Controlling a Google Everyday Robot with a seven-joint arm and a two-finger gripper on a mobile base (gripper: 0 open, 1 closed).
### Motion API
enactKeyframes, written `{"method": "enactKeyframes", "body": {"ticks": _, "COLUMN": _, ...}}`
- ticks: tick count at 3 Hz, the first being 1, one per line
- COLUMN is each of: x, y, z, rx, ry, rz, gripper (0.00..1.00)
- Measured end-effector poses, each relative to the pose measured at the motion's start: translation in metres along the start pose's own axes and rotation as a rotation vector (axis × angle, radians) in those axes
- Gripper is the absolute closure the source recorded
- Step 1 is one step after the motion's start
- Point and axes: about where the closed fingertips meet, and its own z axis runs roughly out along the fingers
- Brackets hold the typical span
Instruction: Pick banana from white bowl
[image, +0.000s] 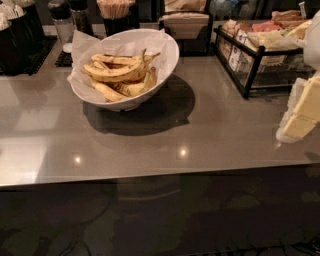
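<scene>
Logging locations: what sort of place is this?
Likely an office snack counter: white bowl of bananas, black wire basket of packets, cup of stirrers. The pincer sits at the right edge.

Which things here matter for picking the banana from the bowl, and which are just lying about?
For the job: banana, white bowl, gripper at the right edge.
Lying about: other bananas, black wire basket, cup of sticks.

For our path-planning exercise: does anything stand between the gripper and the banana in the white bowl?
Nothing visible does. The gripper sits at the right edge; only bare counter separates it from the white bowl, where the banana lies atop the other bananas. The black wire basket stands farther back.
</scene>
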Motion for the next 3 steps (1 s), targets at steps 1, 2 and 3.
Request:
{"method": "enactKeyframes", "body": {"ticks": 1, "x": 0.000, "y": 0.000, "z": 0.000, "rx": 0.000, "ry": 0.000, "rz": 0.000, "gripper": 0.00}}
{"method": "enactKeyframes", "body": {"ticks": 2, "x": -0.007, "y": -0.005, "z": 0.001, "rx": -0.005, "ry": -0.029, "rz": -0.004, "gripper": 0.00}}
{"method": "enactKeyframes", "body": {"ticks": 3, "x": -0.044, "y": -0.029, "z": 0.019, "rx": -0.057, "ry": -0.129, "rz": -0.032, "gripper": 0.00}}
